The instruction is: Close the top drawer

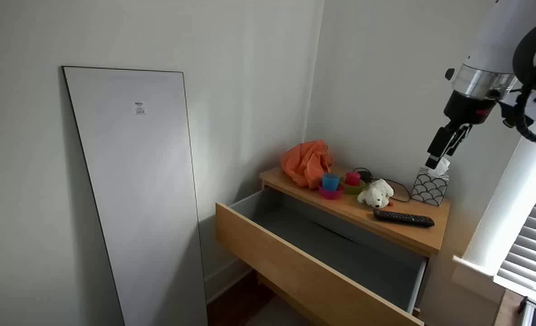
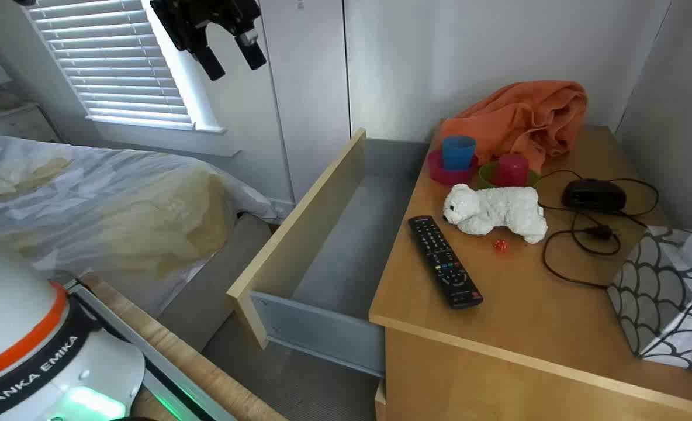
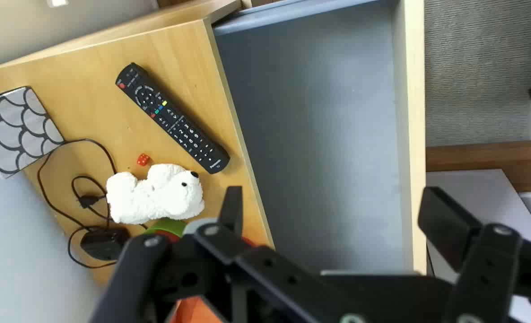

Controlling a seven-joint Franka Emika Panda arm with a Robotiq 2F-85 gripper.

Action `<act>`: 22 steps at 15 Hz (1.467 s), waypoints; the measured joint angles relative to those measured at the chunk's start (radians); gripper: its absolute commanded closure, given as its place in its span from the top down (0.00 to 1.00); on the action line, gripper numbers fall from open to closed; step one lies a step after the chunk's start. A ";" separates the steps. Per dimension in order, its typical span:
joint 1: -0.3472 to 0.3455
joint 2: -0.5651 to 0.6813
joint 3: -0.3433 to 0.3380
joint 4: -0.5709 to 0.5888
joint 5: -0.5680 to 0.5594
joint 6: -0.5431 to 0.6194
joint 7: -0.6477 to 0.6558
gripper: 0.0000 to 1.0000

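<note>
Remote (image 2: 445, 262) rests on dresser (image 2: 533, 318) near walls (image 1: 367, 81); top drawer (image 1: 302, 278) open.

Over my cameras I see the wooden tabletop (image 2: 533, 292) carrying an orange cloth (image 2: 521, 120), pink bowl (image 1: 330, 194), green bowl (image 1: 353, 189), plush toy (image 2: 495, 210), remote (image 2: 445, 261), red die (image 2: 500, 245), corded black device (image 2: 593, 195) and tissue box (image 1: 430, 186).
</note>
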 measured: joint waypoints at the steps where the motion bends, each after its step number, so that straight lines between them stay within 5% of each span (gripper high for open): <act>1: 0.000 0.000 0.000 -0.013 0.000 -0.001 0.000 1.00; 22: 0.015 0.027 0.000 -0.020 0.006 -0.001 -0.006 1.00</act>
